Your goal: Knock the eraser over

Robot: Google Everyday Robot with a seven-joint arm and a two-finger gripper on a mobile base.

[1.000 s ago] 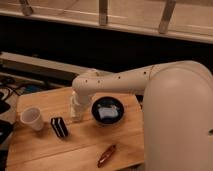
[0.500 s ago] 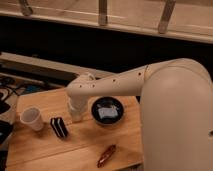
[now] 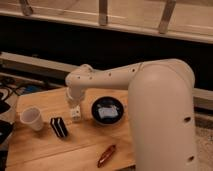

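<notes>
Eraser (image 3: 59, 127) upright w/ gripper (image 3: 75, 114) beside

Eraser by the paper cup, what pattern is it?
Black with white stripes; the eraser shows in the camera view, gripper just beside it.

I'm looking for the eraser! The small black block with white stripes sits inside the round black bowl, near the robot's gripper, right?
Not inside. The camera view shows the small black block with white stripes on the wooden table, between the white paper cup and the round black bowl. It is near the gripper.
</notes>
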